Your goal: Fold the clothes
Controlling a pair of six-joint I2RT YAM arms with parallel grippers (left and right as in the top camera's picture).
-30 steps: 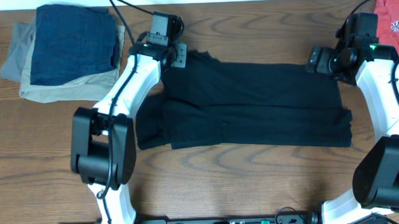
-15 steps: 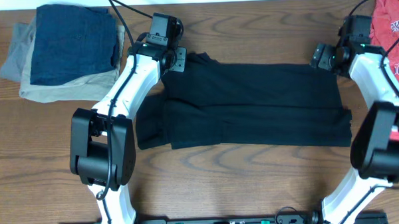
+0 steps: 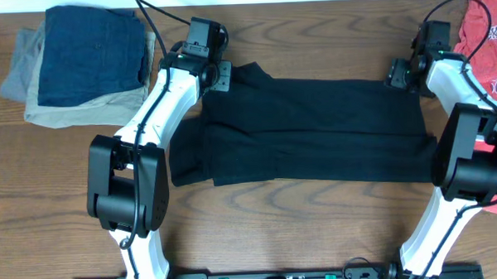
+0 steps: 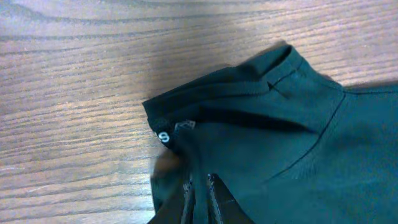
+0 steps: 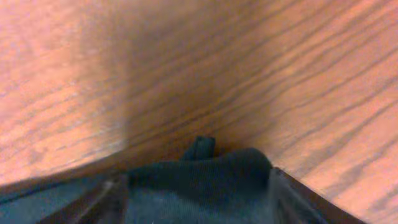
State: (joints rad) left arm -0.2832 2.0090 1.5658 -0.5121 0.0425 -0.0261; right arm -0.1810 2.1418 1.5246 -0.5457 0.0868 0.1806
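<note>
Left claw (image 4: 200, 188) — jaws nearly together, hovering above the black shirt (image 3: 314, 129), holding nothing yet. Right claw (image 5: 199, 186) — jaws apart, straddling the shirt's opposite far corner; cloth lies between the fingers (image 5: 106, 194) but is not visibly clamped. The shirt lies as a long band across the middle of the desk (image 3: 318, 228), apparently already doubled lengthwise, with a sleeve end poking toward the left edge. A stack of folded garments (image 3: 80, 58) occupies the far left corner, a red t-shirt (image 3: 489, 32) the far right corner. Judged step: securing both far corners to carry the far edge toward the front. For a clean fold, each claw should close on every layer at its corner. Both claws should then rise level and together, with the cloth taut between them so no crease drifts.
</note>
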